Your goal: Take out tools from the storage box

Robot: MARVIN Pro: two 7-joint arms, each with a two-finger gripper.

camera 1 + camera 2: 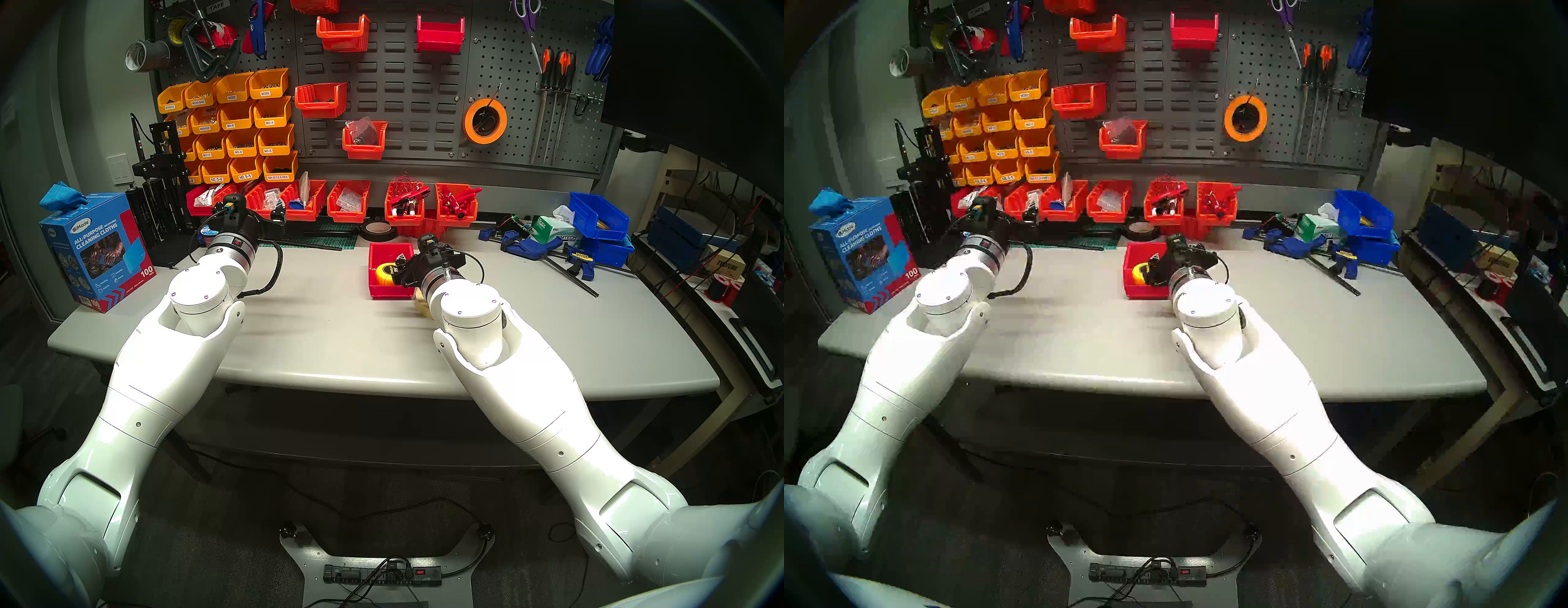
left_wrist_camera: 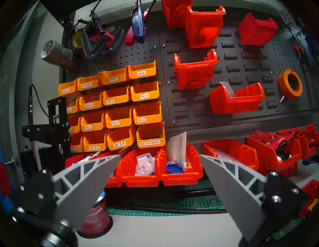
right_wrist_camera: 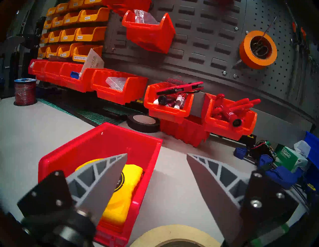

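Observation:
The bright red storage box (image 1: 387, 249) stands open at mid-table; it also shows in the right wrist view (image 3: 107, 143). The yellow tape measure (image 1: 383, 271) with its black "25" label lies inside it (image 3: 127, 189). The cream masking-tape roll (image 3: 174, 234) lies flat on the table just right of the box, partly under my right wrist (image 1: 422, 306). My right gripper (image 3: 157, 155) is open and empty, over the box's right wall, its left finger above the tape measure (image 1: 401, 260). My left gripper (image 2: 159, 155) is open and empty, far left near the back bins (image 1: 278, 212).
A black tape roll (image 1: 379, 230) lies behind the box. Orange-red bins with parts (image 1: 348, 201) line the back edge. Blue clamps (image 1: 530, 246) and blue bins (image 1: 598, 216) sit at the right. A cleaning-cloth box (image 1: 95, 250) and a wire spool (image 2: 96, 219) stand at the left.

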